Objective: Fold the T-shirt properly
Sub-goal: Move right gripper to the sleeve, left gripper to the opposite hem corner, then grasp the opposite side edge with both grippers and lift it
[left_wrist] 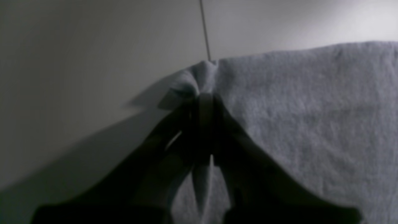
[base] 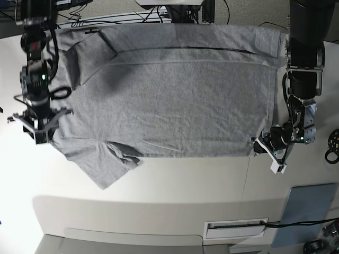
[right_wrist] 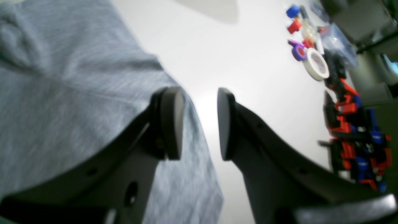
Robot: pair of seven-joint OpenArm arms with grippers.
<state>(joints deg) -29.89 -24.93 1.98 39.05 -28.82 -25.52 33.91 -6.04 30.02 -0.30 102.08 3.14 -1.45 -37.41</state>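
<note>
Left claw pinching the hem corner; right claw not yet gripping.

T-shirt (base: 169, 95) lies spread flat on the white tabletop (base: 159, 196), near sleeve crumpled, long crease across the upper body. Left claw (left_wrist: 205, 99) is clamped on a bunched corner of the fabric at the shirt's edge. Right claw (right_wrist: 199, 123) stands part open over the opposite edge, one pad above cloth, the other above bare tabletop, holding nothing. Judgement: before lifting, the right claw should drop and pinch its edge too, so both ends rise together. Lift low and evenly; a one-sided pull would likely drag and skew the shirt.
</note>
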